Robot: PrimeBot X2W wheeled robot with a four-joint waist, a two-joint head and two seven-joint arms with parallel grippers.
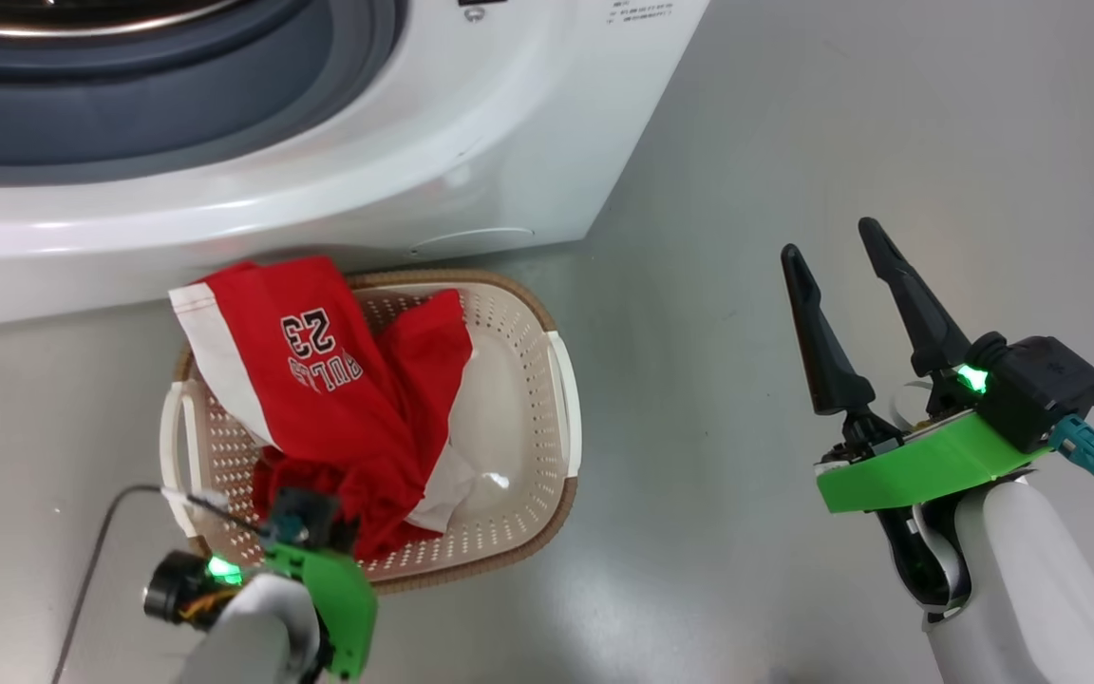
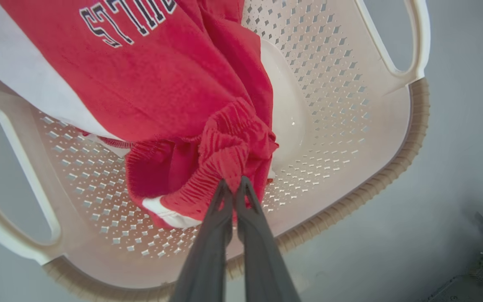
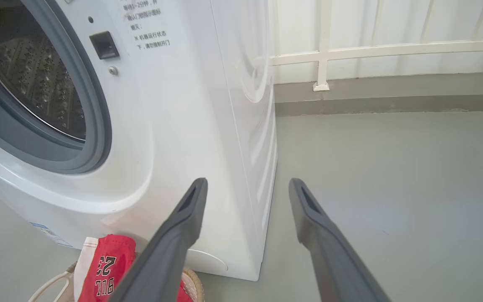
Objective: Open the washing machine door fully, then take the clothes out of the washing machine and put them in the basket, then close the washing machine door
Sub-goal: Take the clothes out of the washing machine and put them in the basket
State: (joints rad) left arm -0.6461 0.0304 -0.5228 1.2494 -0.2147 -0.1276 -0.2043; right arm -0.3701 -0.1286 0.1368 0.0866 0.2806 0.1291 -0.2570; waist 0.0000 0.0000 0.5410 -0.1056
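Head view: the washing machine (image 1: 319, 142) is seen along the top, its grey gasket (image 1: 129, 95) curving across the upper left. The basket (image 1: 561, 380) is set on the grey floor (image 1: 794, 142) just in front of the machine's lower front. The red clothes (image 1: 338, 399) are heaped in the basket's left half, the white-trimmed panel printed "BULLS 23" draped over the rim nearest the machine; the basket's right half is bare. The left arm's green mount (image 1: 338, 589) is seen over the basket's near rim, pointed down into the red fabric. The right gripper (image 1: 829, 239) is held well to the right of the basket, above bare floor, fingers spread wide apart with nothing between them. Left wrist view: the left gripper (image 2: 234, 184) is pinched shut, a bunch of ribbed red waistband caught between its tips. The rest of the garment is spread up and away across the perforated basket bottom, white trim showing at the left and low by the fingers. A white side handle (image 2: 413, 37) is seen at upper right. Right wrist view: the right gripper's two fingers are parted widely and nothing is gripped. The machine stands left of centre, mouth uncovered, the steel drum (image 3: 36, 84) visible inside the gasket, a blue label (image 3: 48, 235) low on its front. A corner of the basket with the red printed garment is noted at lower left. A white railing (image 3: 325, 54) is seen beyond the floor.
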